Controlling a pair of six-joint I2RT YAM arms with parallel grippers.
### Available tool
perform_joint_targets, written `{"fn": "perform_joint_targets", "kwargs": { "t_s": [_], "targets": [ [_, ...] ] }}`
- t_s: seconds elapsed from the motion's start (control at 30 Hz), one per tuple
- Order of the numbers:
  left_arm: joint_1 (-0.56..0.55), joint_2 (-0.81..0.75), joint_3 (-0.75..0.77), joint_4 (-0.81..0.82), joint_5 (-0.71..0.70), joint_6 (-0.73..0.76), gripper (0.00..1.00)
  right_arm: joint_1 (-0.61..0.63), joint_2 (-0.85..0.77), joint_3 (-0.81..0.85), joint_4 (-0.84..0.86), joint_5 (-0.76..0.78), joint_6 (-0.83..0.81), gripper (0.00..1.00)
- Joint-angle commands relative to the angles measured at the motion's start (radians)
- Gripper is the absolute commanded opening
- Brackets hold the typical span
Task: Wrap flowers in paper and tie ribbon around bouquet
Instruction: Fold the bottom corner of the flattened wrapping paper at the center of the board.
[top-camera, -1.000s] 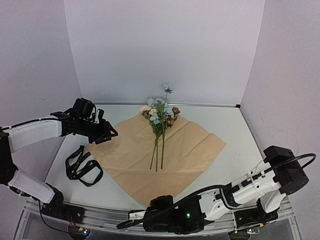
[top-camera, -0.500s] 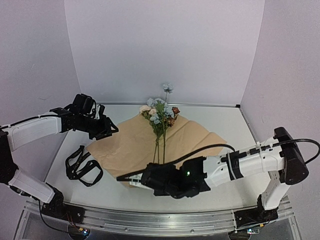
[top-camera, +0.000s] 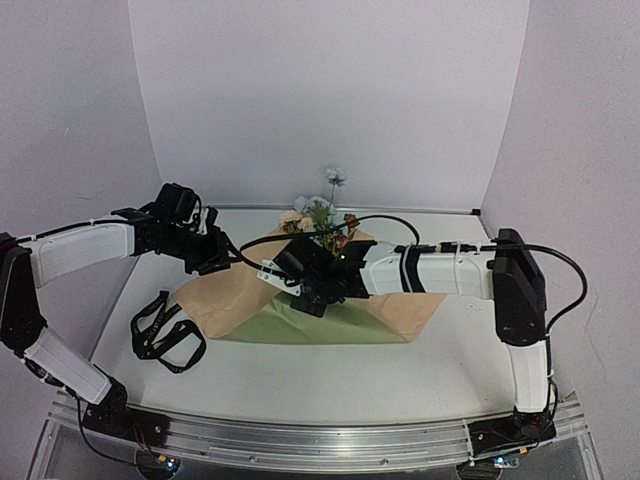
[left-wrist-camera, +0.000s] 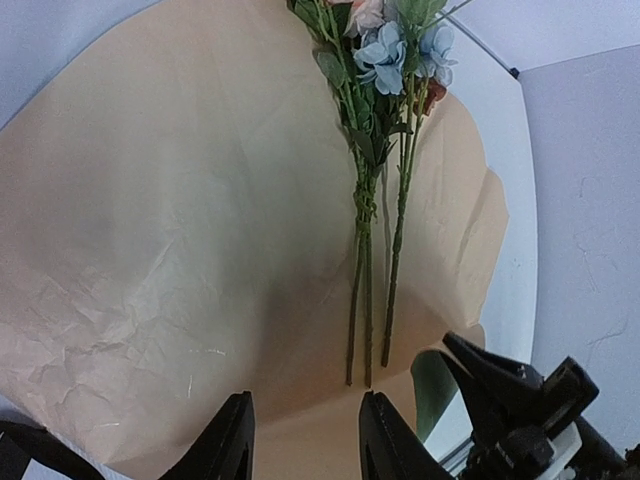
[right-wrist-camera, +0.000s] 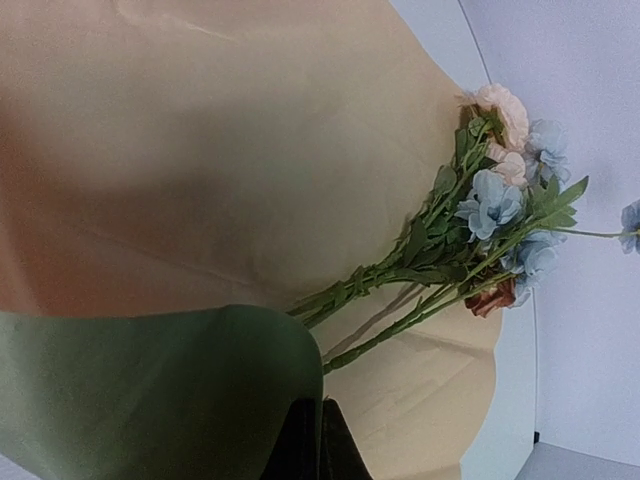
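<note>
The flowers (left-wrist-camera: 375, 200), thin green stems with soft blue and cream blooms, lie mid-table on the creased tan paper (left-wrist-camera: 180, 200). Its near edge curls up, smooth olive underside showing, pinched in the clenched right gripper (right-wrist-camera: 321, 440). The left gripper (left-wrist-camera: 307, 405) hangs parted over the paper's left corner. The ribbon (top-camera: 160, 335) lies looped further left.

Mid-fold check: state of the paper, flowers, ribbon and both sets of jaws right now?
paper: near corner folded up over the stem ends, olive face showing; rest flat, tan up.
flowers: lying on the paper, unwrapped.
ribbon: loose on the table, untied.
left gripper: jaws open, empty.
right gripper: jaws shut on the paper's corner.
</note>
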Motion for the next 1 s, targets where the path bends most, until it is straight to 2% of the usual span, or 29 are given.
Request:
{"fn": "perform_joint_targets", "kwargs": {
  "t_s": [0.0, 0.3, 0.6, 0.77, 0.87, 0.97],
  "targets": [
    [-0.002, 0.017, 0.033, -0.029, 0.021, 0.018, 0.38, -0.050, 0.092, 0.137, -0.032, -0.058, -0.017, 0.00],
    [-0.004, 0.032, -0.023, -0.011, 0.102, 0.006, 0.32, -0.123, 0.272, 0.331, -0.038, -0.033, -0.039, 0.00],
    [-0.045, 0.101, -0.089, 0.071, 0.230, -0.019, 0.28, -0.158, 0.340, 0.381, -0.038, 0.042, -0.034, 0.00],
    [-0.080, 0.170, -0.092, 0.110, 0.246, -0.034, 0.27, -0.168, 0.339, 0.400, -0.037, 0.051, -0.006, 0.09],
    [-0.092, 0.211, -0.104, 0.144, 0.242, -0.054, 0.26, -0.171, 0.341, 0.420, -0.037, 0.051, 0.010, 0.18],
    [-0.094, 0.254, -0.112, 0.178, 0.240, -0.068, 0.25, -0.175, 0.326, 0.429, -0.039, 0.053, 0.034, 0.36]
  ]
}}
